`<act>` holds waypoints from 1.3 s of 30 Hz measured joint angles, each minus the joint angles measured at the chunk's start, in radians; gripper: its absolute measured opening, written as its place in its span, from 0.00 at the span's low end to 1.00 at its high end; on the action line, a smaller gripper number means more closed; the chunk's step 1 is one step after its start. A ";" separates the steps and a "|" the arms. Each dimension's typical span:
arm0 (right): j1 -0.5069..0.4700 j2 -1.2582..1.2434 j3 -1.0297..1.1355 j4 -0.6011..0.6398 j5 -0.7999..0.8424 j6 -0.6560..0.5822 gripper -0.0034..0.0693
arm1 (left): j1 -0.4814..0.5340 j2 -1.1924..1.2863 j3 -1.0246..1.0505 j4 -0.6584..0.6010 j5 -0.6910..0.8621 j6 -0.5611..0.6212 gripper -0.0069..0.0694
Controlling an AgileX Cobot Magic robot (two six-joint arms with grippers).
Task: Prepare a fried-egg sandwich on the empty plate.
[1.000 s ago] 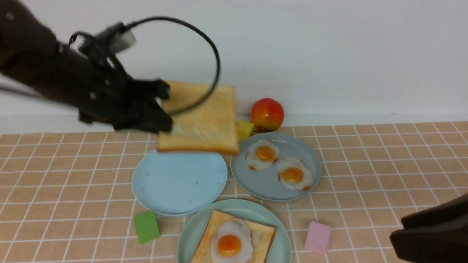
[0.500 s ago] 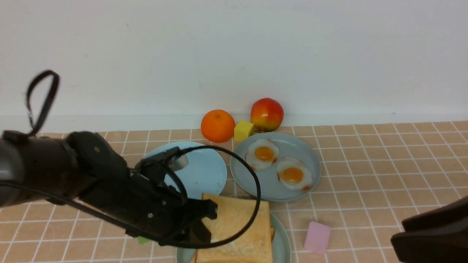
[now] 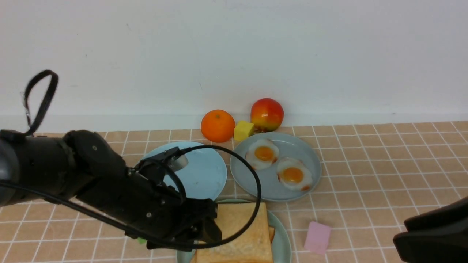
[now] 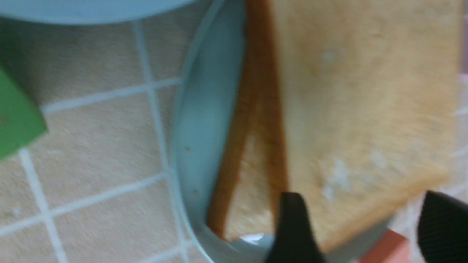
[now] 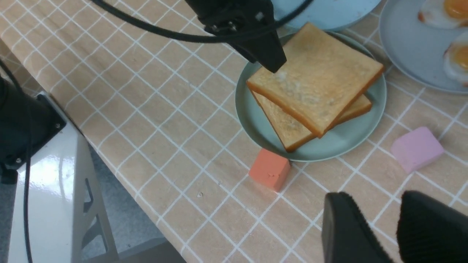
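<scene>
Now | toast slices [image 5: 314,76]: 2, on mint plate [image 5: 343,140] | eggs [image 3: 262,154]: 3 | left end effector [image 4: 362,208] released

Round the mint plate [image 3: 282,244]: shut off from eight to ten o'clock by the left arm [image 3: 91,182] and left gripper [image 3: 211,228]. Crowded at eleven by the sky-blue plate [image 3: 204,171], at one by the grey-blue plate [image 3: 270,186], at three by a pink block [image 3: 317,236], near six by an orange-red block [image 5: 270,174]. Open tiles [image 3: 373,171] past two o'clock, bounded at four by the right gripper [image 3: 400,229].
</scene>
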 joint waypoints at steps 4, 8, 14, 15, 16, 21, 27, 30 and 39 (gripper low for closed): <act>0.000 -0.017 0.000 -0.039 0.002 0.065 0.38 | 0.000 -0.090 0.000 0.024 0.035 0.000 0.78; 0.000 -0.070 0.000 -0.095 0.003 0.146 0.37 | 0.000 -0.219 0.000 0.060 0.079 0.000 0.79; 0.000 -0.234 0.070 -0.145 -0.058 0.203 0.19 | 0.000 -0.481 0.000 0.155 0.174 -0.047 0.72; 0.000 -0.272 0.097 -0.160 -0.082 0.203 0.14 | 0.000 -0.534 0.000 0.173 0.194 -0.067 0.69; 0.000 -0.296 0.115 -0.173 -0.097 0.203 0.10 | 0.000 -0.566 0.000 0.183 0.207 -0.078 0.67; 0.000 -0.498 0.304 -0.266 -0.224 0.203 0.03 | 0.000 -0.859 0.040 0.237 0.304 -0.207 0.39; 0.000 -0.655 0.445 -0.279 -0.291 0.234 0.03 | 0.000 -1.138 0.131 0.242 0.358 -0.342 0.09; 0.000 -0.718 0.487 -0.284 -0.293 0.255 0.03 | 0.000 -1.292 0.207 0.249 0.365 -0.437 0.07; 0.000 -0.735 0.490 -0.303 -0.296 0.255 0.04 | 0.000 -1.402 0.251 0.309 0.316 -0.471 0.07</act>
